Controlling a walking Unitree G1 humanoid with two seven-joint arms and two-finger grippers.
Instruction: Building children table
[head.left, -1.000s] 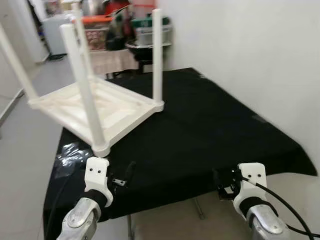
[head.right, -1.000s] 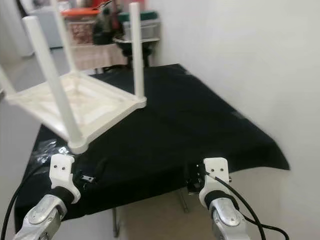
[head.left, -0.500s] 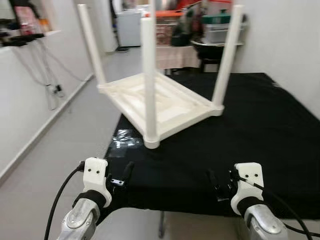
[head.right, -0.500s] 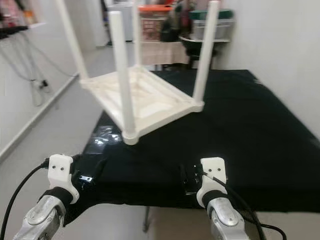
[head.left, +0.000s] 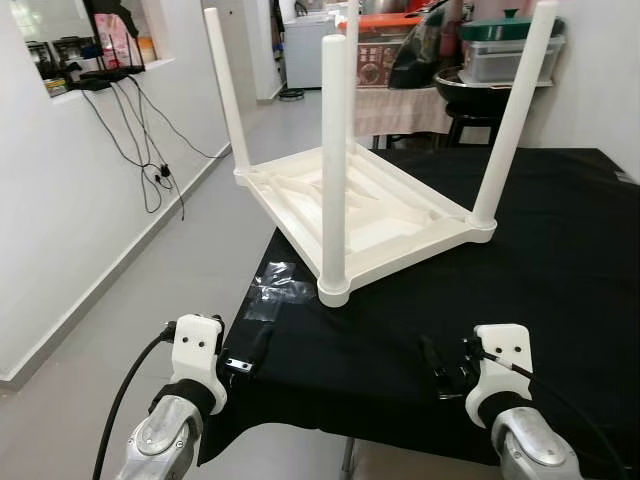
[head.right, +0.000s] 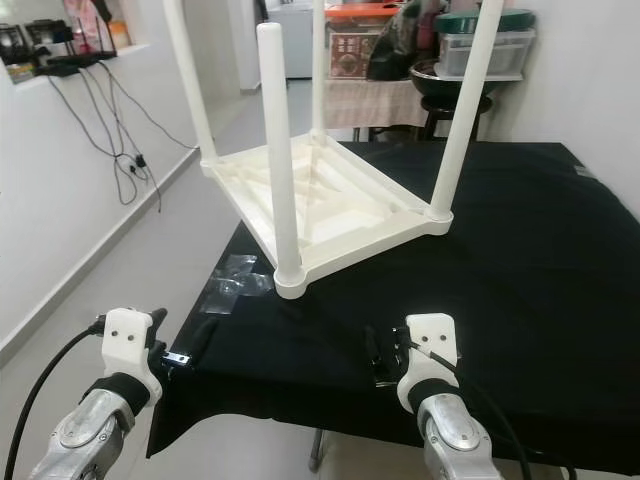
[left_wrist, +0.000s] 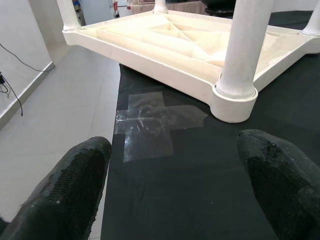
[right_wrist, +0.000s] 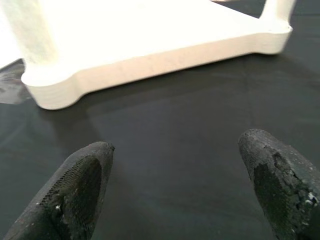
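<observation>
A white plastic children's table (head.left: 385, 215) lies upside down on a black cloth-covered surface (head.left: 560, 300), with its legs pointing up. The nearest leg (head.left: 333, 170) stands at the corner closest to me. My left gripper (head.left: 243, 352) is open, low over the cloth's near left corner, a short way in front of that leg. In the left wrist view its fingertips (left_wrist: 75, 182) frame a patch of clear tape on the cloth. My right gripper (head.left: 438, 366) is open above the cloth's near edge, apart from the table (right_wrist: 150, 35) and holding nothing.
A clear crinkled patch of tape (head.left: 278, 285) sticks to the cloth near the table's corner. Bare grey floor (head.left: 150, 290) and a white wall with hanging cables (head.left: 150, 160) lie to the left. A cluttered table with bins and a pot (head.left: 470, 70) stands behind.
The whole picture has swung, bringing the left wall and floor into view, so the camera moved. Both grippers keep their low, open pose, and the white table still rests on the cloth.
</observation>
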